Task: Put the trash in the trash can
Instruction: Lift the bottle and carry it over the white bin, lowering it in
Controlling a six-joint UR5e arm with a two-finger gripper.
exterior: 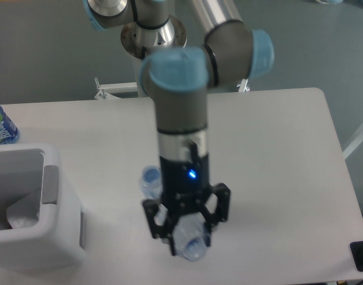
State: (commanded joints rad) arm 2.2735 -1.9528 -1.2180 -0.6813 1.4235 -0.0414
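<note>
The pincer [187, 228] hangs over the front middle of the bench [276, 154], its dark fingers clenched on the clear plastic bottle [184, 240]. The bottle lies tilted between them — one end pokes out behind the wrist at upper left, the other bulges below the fingers toward the front edge. It is lifted well off the bench. No label on it can be read; it is mostly hidden by the fingers.

The trash can [47, 231] stands at the bench's front left corner, cut by the left edge of view, its grey panel facing right. Inside it lies the crumpled white tissue [24, 214], against the near wall. Open bench lies between the can and the pincer, and a broad bare stretch runs to the right edge and the rounded far right corner.

At the far left edge a bottle with a blue label [2, 123] stands behind the can, well apart from the arm; its print is too small to read.
</note>
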